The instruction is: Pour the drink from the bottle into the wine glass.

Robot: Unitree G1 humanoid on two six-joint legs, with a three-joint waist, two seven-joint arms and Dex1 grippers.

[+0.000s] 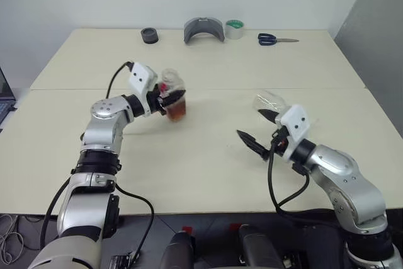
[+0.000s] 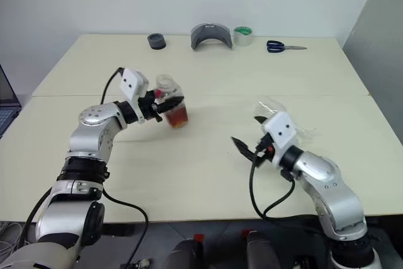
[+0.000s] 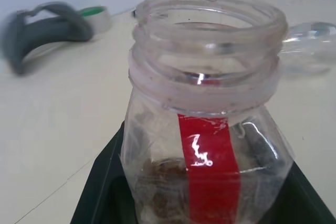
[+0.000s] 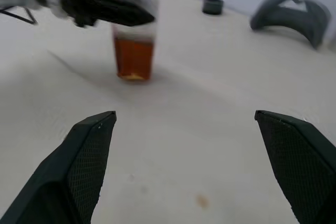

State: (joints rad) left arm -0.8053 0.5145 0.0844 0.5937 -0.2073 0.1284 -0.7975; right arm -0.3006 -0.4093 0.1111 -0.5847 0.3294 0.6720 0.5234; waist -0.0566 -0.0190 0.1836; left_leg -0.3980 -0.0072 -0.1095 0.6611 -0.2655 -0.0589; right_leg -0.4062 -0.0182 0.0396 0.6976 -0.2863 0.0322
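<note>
Claws number two: left claw [image 1: 169,100] grips one bottle [image 1: 174,97], right claw [image 1: 257,129] gapes.

Bright even light, soft shadows on table [image 1: 208,155]; wrist views blurry, glare on bottle [image 3: 210,150] label

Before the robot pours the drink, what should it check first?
1. Bottle gripped by the left pincer: ok.
2. Cap off, neck open: ok.
3. Drink in the bottle: ok.
4. Wine glass standing upright: not ok, it seems to lie on its side on the table.
5. Right pincer open and empty, ready to take the glass: ok.
6. Bottle above the glass: not ok, they are far apart.
</note>
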